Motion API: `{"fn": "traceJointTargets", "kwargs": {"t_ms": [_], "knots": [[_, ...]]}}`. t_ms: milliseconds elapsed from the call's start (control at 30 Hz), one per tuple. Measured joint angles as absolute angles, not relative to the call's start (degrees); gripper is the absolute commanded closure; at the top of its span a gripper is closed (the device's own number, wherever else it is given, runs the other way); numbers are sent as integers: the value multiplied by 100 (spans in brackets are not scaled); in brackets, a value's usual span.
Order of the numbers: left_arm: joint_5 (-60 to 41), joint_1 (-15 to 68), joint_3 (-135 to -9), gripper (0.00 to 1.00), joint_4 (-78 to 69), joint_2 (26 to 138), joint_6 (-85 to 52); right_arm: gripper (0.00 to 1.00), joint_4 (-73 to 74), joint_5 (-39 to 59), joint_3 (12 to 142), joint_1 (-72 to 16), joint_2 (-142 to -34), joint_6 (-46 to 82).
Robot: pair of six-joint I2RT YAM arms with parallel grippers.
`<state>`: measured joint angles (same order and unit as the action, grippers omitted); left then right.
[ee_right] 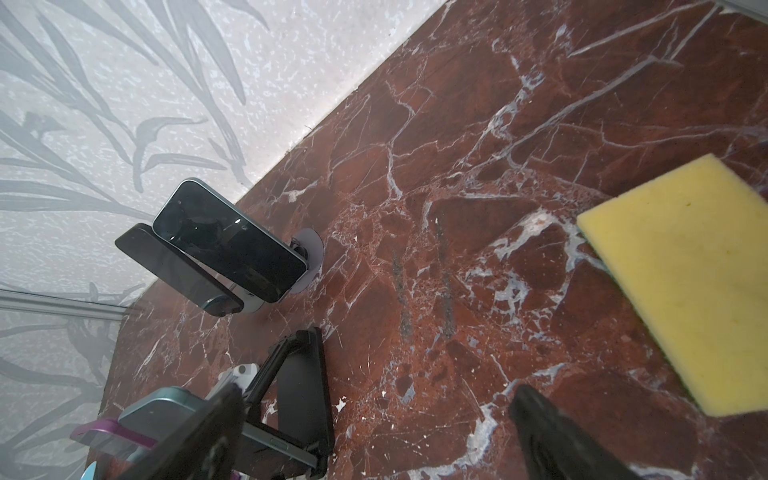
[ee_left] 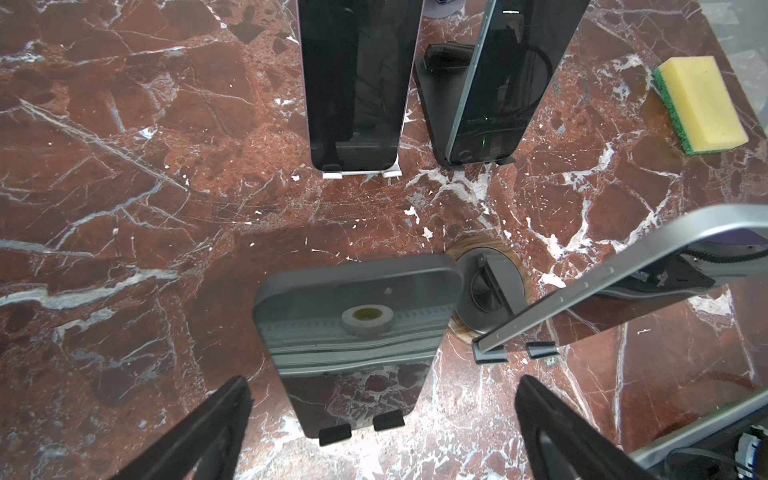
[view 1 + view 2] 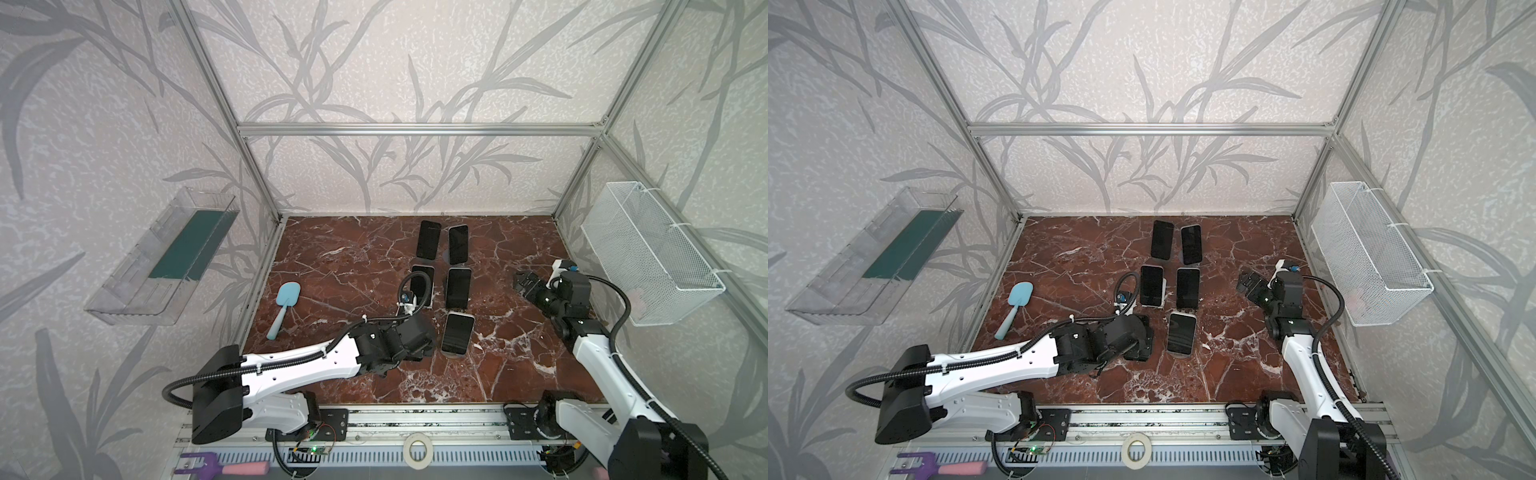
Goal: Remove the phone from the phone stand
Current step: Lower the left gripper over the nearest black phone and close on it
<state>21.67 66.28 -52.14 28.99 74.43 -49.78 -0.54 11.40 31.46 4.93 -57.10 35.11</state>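
Pale textured wallpaper [image 3: 374, 62] with grey leaf sprays covers three walls, edged by an aluminium frame [image 3: 415, 129]. The floor is a red-brown marble-patterned surface [image 3: 340, 266] with white veins. A clear plastic shelf [image 3: 124, 299] hangs on the left wall and a white wire-mesh basket [image 3: 648, 249] on the right. The light is soft and even.

The red-brown marble tabletop [image 3: 353, 257] carries a cluster of phone stands [image 2: 332, 174] near its middle, each propping up a dark-screened phone [image 3: 457, 333]. A light-blue spatula [image 3: 284, 307] lies flat toward the left edge. A yellow sponge [image 2: 702, 104] with a green underside lies flat, apart from the stands.
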Motion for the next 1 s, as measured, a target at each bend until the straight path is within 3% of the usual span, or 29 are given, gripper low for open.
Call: {"fn": "traceJointTargets", "kwargs": {"t_ms": [600,1000], "knots": [[2698,6624,-5216,1,2707,7915,-4893,1,-67,1138,3096,469,-5583,3531],[3050,6593,-5312,8,2585,8125,-4757,0,-67,1138,3092,460,-5579,3535]]}}
